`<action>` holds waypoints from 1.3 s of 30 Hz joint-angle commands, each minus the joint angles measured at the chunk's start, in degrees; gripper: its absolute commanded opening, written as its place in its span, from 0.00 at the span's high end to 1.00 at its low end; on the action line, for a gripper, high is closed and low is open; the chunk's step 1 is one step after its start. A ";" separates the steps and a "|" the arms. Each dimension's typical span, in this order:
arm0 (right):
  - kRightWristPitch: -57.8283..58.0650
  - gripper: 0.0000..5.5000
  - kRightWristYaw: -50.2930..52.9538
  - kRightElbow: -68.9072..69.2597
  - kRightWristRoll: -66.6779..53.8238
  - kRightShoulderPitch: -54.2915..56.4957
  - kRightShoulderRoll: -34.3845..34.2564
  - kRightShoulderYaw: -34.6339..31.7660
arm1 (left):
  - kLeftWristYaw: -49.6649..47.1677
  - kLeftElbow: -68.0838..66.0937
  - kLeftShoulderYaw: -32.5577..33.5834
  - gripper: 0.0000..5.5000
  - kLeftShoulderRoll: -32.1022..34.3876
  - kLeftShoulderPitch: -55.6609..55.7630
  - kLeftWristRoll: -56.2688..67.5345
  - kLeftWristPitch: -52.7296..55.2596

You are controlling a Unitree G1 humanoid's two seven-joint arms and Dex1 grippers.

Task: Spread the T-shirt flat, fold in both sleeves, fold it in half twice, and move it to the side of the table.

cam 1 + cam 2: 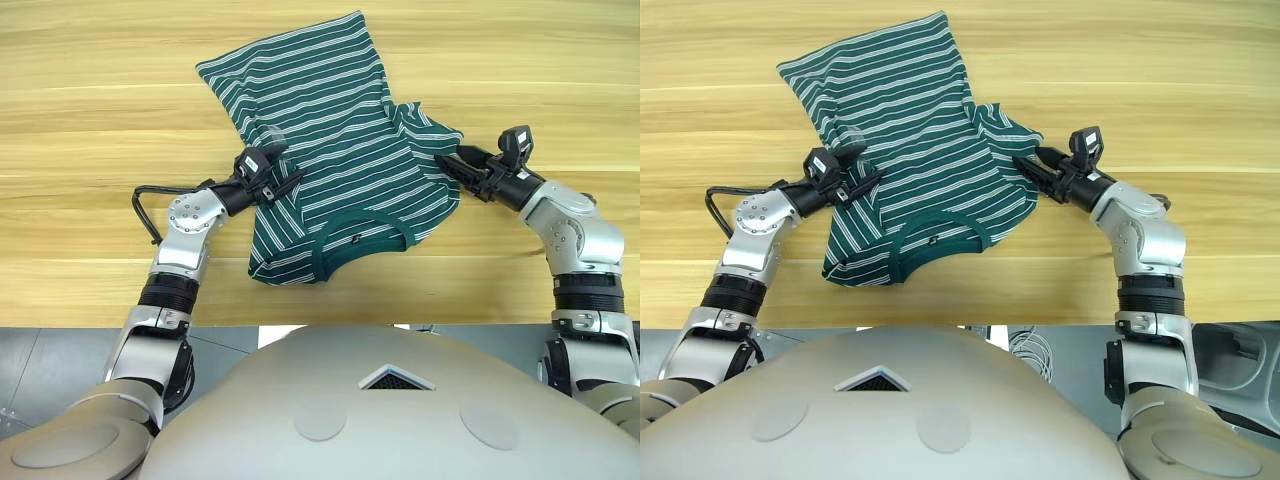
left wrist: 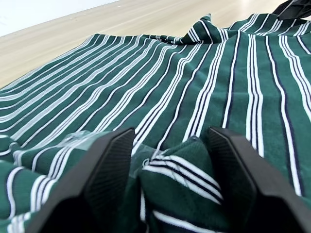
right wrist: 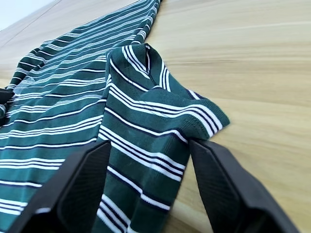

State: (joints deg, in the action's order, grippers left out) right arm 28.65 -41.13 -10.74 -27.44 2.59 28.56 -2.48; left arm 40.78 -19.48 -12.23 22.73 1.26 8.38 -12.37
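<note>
Table point(image 1: 90, 60): pale wood-grain top, and everything I am working with lies on it.
T-shirt point(image 1: 330, 130): dark green with white stripes. It lies near the middle of the table, not fully flat. The hem is at the far end and skewed toward my left.
Left sleeve side: the cloth is rumpled here, and a raised fold stands up at the shirt's left edge.
Right sleeve point(image 3: 160, 111): it lies rumpled on the wood with its cuff edge turned up slightly, just beside the shirt body.
Collar point(image 1: 365, 235): plain green ribbed band, on the end of the shirt nearest me.
Left gripper point(image 1: 288, 176): low at the shirt's left edge. Its fingers point(image 2: 97, 184) are spread, and the raised fold sits between them.
Right gripper point(image 1: 447, 160): at the shirt's right edge. Its fingers point(image 3: 228, 194) are spread to either side of the right sleeve and are not closed on it.
Cable point(image 1: 140, 205): black loop attached to my left forearm, well apart from the shirt.
</note>
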 commanded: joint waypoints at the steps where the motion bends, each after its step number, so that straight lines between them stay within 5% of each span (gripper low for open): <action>1: 1.46 0.49 1.56 -2.58 2.26 -0.67 -0.79 0.38 | 1.11 -2.08 -1.77 0.51 0.06 -3.24 -2.34 3.44; 18: -4.55 0.98 0.74 -1.14 6.20 -1.01 -1.61 0.69 | 0.74 -2.80 -2.20 0.51 -0.27 -3.45 -3.02 2.19; 34: -27.48 0.99 -9.59 21.87 13.11 -10.48 3.22 3.70 | 0.55 -3.75 -2.84 0.51 -0.64 -2.47 -3.42 1.95; 39: -30.55 0.99 -9.51 24.57 22.61 -13.79 6.48 10.13 | 0.59 -4.21 -3.14 0.51 -0.64 -2.15 -3.58 1.78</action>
State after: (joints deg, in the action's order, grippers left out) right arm -0.39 -50.53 12.56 -8.65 -9.93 33.34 5.03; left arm 40.72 -20.04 -13.21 22.46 1.75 8.31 -13.20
